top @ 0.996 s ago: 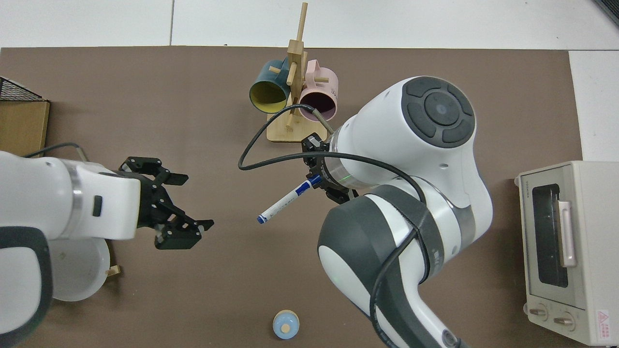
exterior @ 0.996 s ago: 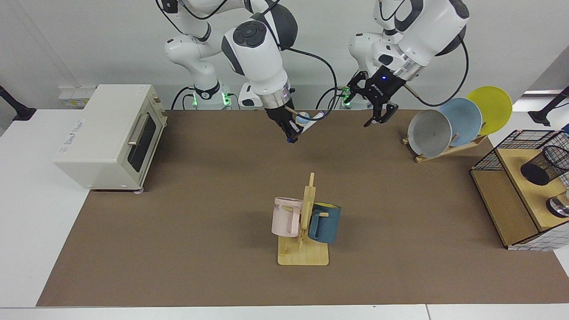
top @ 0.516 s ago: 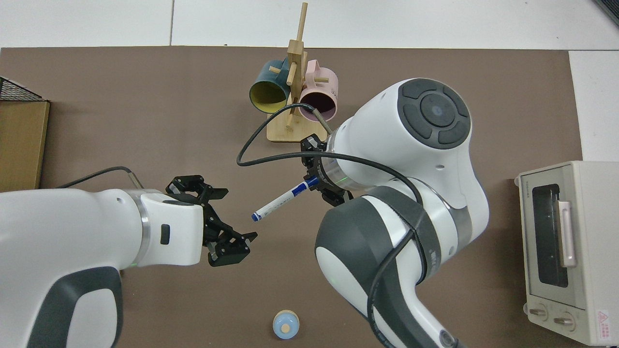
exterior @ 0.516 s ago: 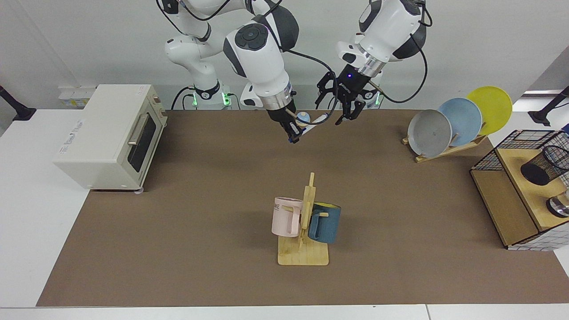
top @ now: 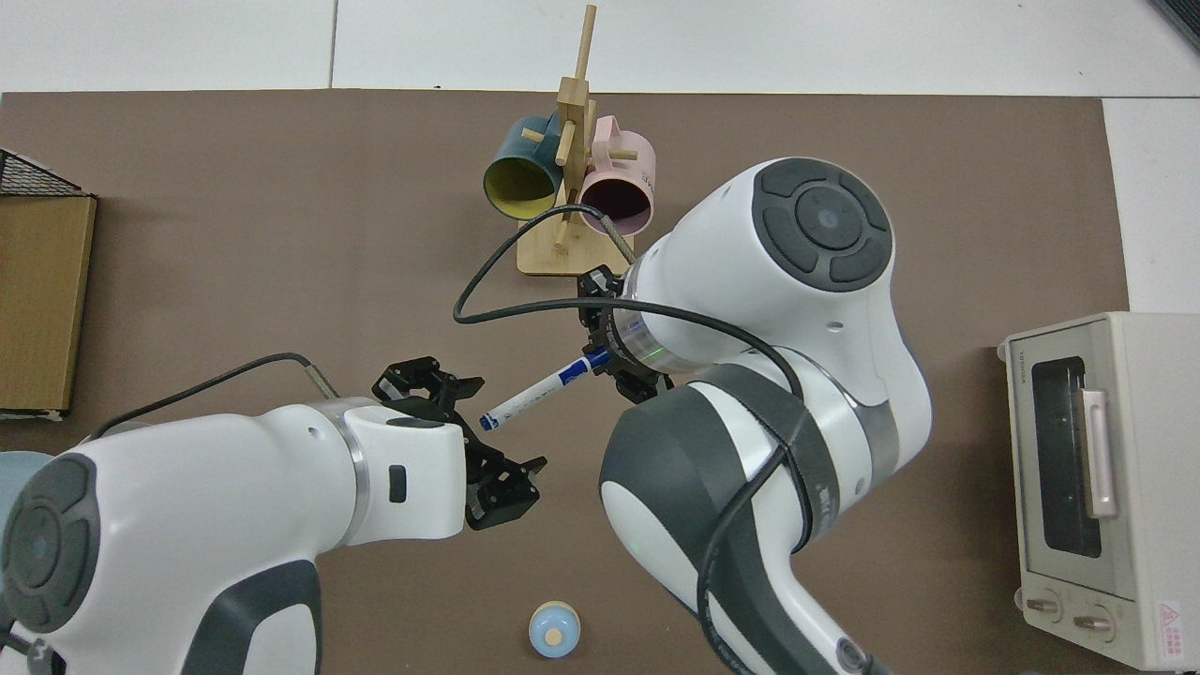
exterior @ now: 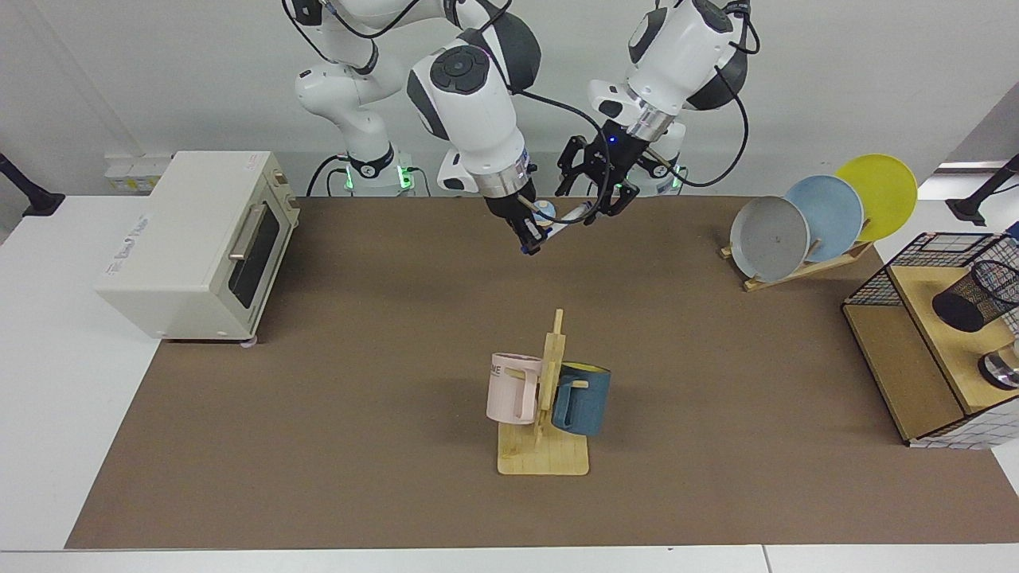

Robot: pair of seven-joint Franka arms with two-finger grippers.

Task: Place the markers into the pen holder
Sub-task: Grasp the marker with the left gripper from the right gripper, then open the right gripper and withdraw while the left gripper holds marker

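Facing view. Right hand point(exterior: 527, 232): clamped on the capped end of the marker point(exterior: 557, 223), held above the rear of the surface point(exterior: 358, 398). Left hand point(exterior: 599, 203): fingers spread apart, brought in over the last second from near the plate rack point(exterior: 796, 267) until its tips bracket the marker's free end. Contact is not confirmed here. Pen holder point(exterior: 975, 296): tilted on the wooden shelf point(exterior: 931, 318) at the view's right edge, well apart from both hands. Judgement: a hand-to-hand transfer is being set up, the holder lying on the left arm's side.

Top view. Marker point(top: 542, 389): seen at full length, slanting out from the right hand point(top: 614, 361), blue tip toward the left hand point(top: 469, 436). The tip is seen just beside one finger point(top: 436, 386), with the other lower; the marker is not yet enclosed. The pen holder is outside this view; only a shelf corner point(top: 37, 300) appears. A small blue round object point(top: 553, 633) lies apart, near the arm bases.
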